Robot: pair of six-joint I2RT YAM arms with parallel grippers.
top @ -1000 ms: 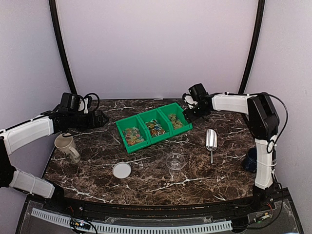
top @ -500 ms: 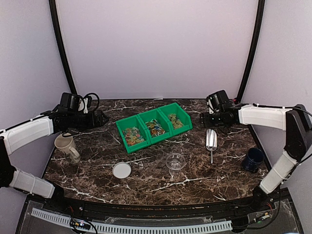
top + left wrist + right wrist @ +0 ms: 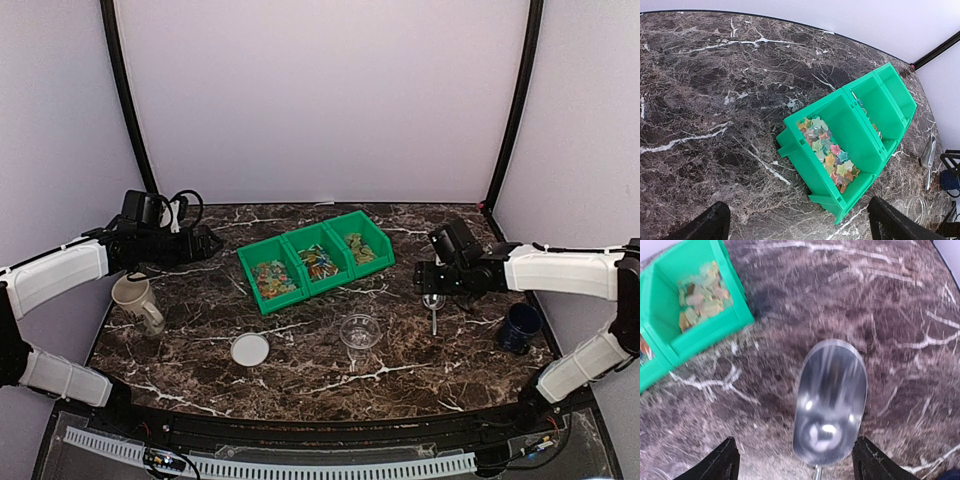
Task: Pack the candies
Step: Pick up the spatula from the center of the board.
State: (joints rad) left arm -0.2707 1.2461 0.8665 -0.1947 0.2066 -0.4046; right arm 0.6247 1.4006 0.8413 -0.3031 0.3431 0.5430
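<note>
Dark marble with white veins forms the desk (image 3: 300, 375), closed in by plain pale walls. Largest on it is the green three-compartment bin (image 3: 345, 281), set at a slant towards the far middle. The left claw (image 3: 208, 243) hangs to the far left of the bin with its jaws spread wide and nothing between them. The right claw (image 3: 428, 281) hovers right of the bin, above the metal scoop (image 3: 830, 400); its fingers stand well apart on either side of the scoop bowl and grip nothing.

A cream mug (image 3: 135, 300) stands at the left edge and a dark blue mug (image 3: 520, 325) at the right. Nearer the middle sit a clear plastic cup (image 3: 360, 332) and, left of it, a white round lid (image 3: 250, 349).

The candies (image 3: 829, 152) lie loose in all three bin compartments, star-shaped in the left one and mixed in colour.

They are probably very light, hard and slick, and too small to pinch singly with any certainty. Lifting many at once in the scoop looks the better way, taking the scoop by its thin handle, which lies flat on the desk and may slide when closed upon.
</note>
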